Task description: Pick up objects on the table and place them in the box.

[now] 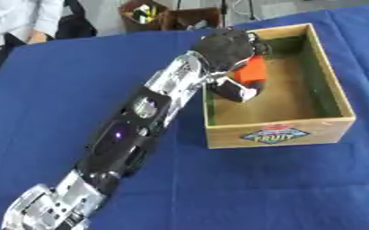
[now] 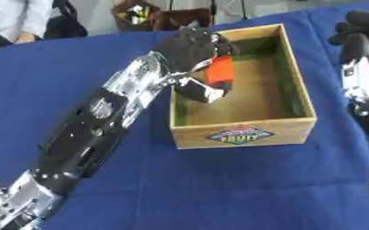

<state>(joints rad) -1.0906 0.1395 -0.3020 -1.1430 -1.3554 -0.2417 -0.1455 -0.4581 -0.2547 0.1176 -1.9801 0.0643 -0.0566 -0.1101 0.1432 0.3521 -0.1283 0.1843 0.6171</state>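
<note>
My left arm reaches from the lower left up across the blue table to the wooden box (image 1: 280, 134), which carries a fruit label on its front. My left hand (image 1: 226, 48) hangs over the box's left wall, fingers and thumb curled round an orange block (image 1: 253, 70) held inside the box above its floor. Whether the block touches the floor is unclear. My right hand (image 2: 358, 33) shows only in the right eye view, at the right edge beside the box, raised and holding nothing; its fingers are open.
A blue cloth (image 1: 61, 81) covers the table. Behind its far edge stands a brown crate (image 1: 144, 15) with small things in it. A person in white stands at the far left corner, away from the box.
</note>
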